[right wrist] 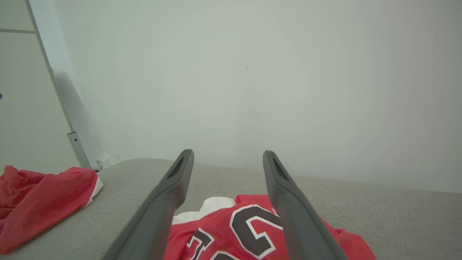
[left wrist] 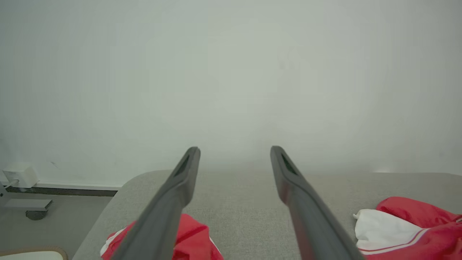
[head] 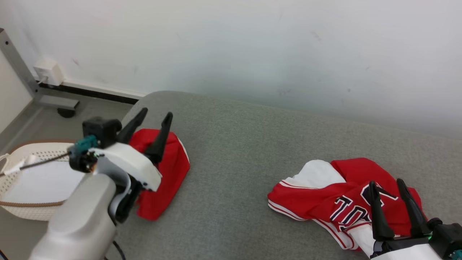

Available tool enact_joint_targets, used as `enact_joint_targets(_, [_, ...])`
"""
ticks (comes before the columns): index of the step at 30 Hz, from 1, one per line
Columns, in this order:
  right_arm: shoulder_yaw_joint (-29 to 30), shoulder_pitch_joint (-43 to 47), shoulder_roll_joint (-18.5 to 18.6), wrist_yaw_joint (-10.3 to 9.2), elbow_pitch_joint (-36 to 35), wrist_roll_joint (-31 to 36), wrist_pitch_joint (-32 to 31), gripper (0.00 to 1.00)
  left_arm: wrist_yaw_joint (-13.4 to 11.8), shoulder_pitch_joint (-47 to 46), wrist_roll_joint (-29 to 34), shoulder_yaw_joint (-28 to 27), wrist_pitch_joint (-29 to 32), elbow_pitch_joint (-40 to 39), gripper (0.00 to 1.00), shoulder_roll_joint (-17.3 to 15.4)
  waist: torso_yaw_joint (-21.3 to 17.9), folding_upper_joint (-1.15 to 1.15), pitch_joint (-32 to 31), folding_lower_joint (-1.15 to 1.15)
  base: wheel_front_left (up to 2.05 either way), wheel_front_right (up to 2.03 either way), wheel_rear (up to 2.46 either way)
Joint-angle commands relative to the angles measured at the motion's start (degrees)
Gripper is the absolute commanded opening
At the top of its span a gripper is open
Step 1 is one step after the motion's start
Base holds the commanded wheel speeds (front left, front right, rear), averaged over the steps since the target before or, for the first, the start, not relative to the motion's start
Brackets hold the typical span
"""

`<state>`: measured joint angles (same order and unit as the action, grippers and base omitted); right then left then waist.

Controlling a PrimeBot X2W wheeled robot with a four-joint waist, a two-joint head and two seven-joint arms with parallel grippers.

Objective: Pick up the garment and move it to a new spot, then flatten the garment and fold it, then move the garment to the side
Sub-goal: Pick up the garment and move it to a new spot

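Grey pad, lettered jersey, basket, maybe plastic

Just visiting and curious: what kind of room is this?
Probably a laundry-folding practice corner: a grey padded table by a white wall, a red jersey and another red garment on it, a basket beside it.

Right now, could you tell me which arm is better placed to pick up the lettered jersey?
Right: the right end effector stands open over the lettered jersey; the left end effector is by the other red garment.
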<state>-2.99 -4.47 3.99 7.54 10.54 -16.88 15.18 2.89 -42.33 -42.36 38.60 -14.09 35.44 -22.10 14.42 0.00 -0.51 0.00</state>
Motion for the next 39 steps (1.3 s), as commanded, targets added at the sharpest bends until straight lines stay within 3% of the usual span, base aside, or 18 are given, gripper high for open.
enact_joint_targets(1, [0.3,0.1,0.5,-0.1,-0.3,0.3,-0.1,1.0,-0.6,1.7,1.1,-0.3,-0.4,-0.9,1.0,-0.1,-0.7,0.0,0.1,0.0,0.0,0.0,0.0])
enact_joint_targets(9, [-0.2,-0.8,0.9,-0.1,-0.9,0.7,-0.1,1.0,-5.1,11.7,2.3,-5.1,-1.0,-10.9,1.0,-0.1,-6.0,0.0,0.8,0.0,0.0,0.0,0.0])
enact_joint_targets(13, [-0.6,-0.7,1.2,-0.1,-0.7,0.6,-0.1,1.0,-6.8,18.0,5.4,-9.4,-1.0,-16.7,1.0,1.7,-9.2,0.0,0.8,0.0,0.0,0.0,0.0])
enact_joint_targets(18, [-1.1,-0.6,1.9,-0.1,-0.9,0.6,-0.1,1.0,-7.2,24.4,9.6,-14.9,-1.1,-21.3,1.0,4.9,-13.1,0.0,1.5,0.0,0.0,0.0,0.0])
enact_joint_targets(30, [-2.3,0.0,2.1,-0.11,-1.5,-1.9,-0.1,1.0,-5.7,35.1,21.0,-26.8,-1.1,-25.8,1.0,12.1,-19.0,0.0,1.3,0.0,0.0,0.0,0.0])
enact_joint_targets(39, [-2.7,0.9,2.1,-0.11,-1.8,-2.0,-0.1,1.0,-1.7,38.7,25.6,-32.5,-1.1,-25.4,1.0,16.7,-19.5,0.0,0.6,0.0,0.0,0.0,0.0])
